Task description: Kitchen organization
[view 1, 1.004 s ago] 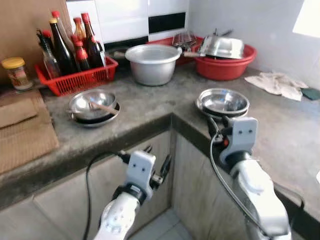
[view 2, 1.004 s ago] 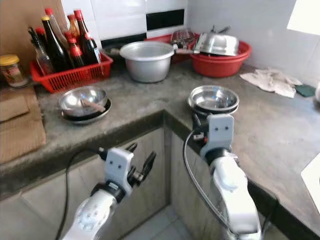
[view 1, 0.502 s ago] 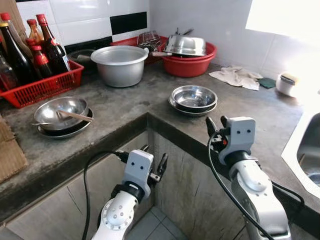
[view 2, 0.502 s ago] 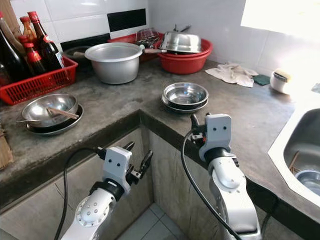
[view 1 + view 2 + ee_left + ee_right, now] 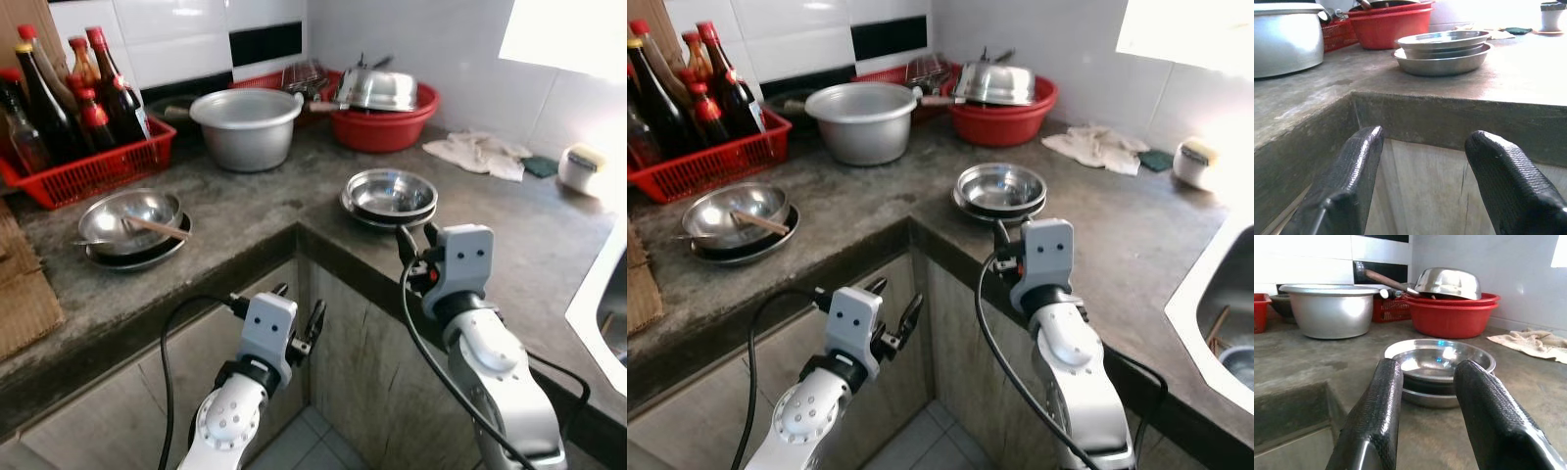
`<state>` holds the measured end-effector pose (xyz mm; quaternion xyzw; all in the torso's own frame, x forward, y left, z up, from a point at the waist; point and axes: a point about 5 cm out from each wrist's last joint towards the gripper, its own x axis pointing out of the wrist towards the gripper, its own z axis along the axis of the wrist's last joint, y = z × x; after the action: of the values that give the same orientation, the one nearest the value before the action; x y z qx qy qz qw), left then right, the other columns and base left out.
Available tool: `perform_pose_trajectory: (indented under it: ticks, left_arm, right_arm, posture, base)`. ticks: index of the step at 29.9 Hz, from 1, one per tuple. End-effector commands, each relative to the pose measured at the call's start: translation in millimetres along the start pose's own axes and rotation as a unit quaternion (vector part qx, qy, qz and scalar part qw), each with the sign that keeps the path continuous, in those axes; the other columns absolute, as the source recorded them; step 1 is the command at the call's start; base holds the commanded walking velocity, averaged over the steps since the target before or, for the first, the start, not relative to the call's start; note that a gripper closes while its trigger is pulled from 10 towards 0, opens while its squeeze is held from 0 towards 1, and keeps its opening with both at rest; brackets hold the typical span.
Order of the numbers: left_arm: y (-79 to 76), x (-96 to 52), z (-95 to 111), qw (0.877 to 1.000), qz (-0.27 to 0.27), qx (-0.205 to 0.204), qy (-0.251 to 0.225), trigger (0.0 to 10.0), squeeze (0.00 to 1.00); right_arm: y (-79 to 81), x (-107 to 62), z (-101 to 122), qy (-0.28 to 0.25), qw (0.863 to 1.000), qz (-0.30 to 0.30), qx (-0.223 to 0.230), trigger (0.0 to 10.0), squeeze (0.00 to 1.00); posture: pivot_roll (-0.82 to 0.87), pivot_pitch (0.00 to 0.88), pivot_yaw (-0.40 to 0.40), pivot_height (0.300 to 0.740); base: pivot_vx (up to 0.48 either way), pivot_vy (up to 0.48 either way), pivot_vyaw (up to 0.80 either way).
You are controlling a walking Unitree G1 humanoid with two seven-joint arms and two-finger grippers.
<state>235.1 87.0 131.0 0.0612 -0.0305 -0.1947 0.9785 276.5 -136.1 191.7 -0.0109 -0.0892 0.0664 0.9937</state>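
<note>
Camera swung back left. Right gripper (image 5: 413, 243), fingers wide, hovers just before bowls (image 5: 390, 196); left gripper (image 5: 297, 315) wide, below tabletop (image 5: 255, 211). Risk: stacked bowls slipping apart.

Both my silver arms reach forward and slightly up from below my head camera, bent at the elbow, with a black cable looping along each. My left tool (image 5: 300, 319) sits low, below the edge of the table (image 5: 245, 257) and in front of its face, its two black fingers (image 5: 1347, 181) spread well apart with nothing between them. My right tool (image 5: 414, 241) is raised higher, a hand's breadth above the tabletop at its front edge, its fingers (image 5: 1376, 416) also parted and gripping nothing.
</note>
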Motion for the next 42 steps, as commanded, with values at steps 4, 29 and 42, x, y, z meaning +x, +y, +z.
perform_pose_trajectory:
  ticks: [4,29,42]
  left_arm:
    - [-0.9,-1.2,1,1.000,-0.002,0.000,-0.003,10.0,0.00]
    - [-8.4,-6.9,-8,1.000,-0.010,-0.015,0.019,10.0,0.00]
    - [-22.4,-14.1,-11,0.997,-0.063,-0.037,0.033,10.0,0.00]
  right_arm:
    - [0.8,2.7,5,-0.010,1.000,0.005,0.002,10.0,0.00]
    - [-10.7,27.7,33,-0.037,0.996,0.085,-0.010,10.0,0.00]
    - [-29.6,65.4,30,0.113,0.960,0.257,-0.015,10.0,0.00]
  posture:
    - [0.11,0.011,-0.025,0.740]
    - [0.11,0.005,-0.032,0.740]
    - [0.12,0.024,-0.051,0.740]
  base:
    - [0.448,0.000,0.00]
    - [0.082,0.000,0.00]
    - [0.000,0.000,0.00]
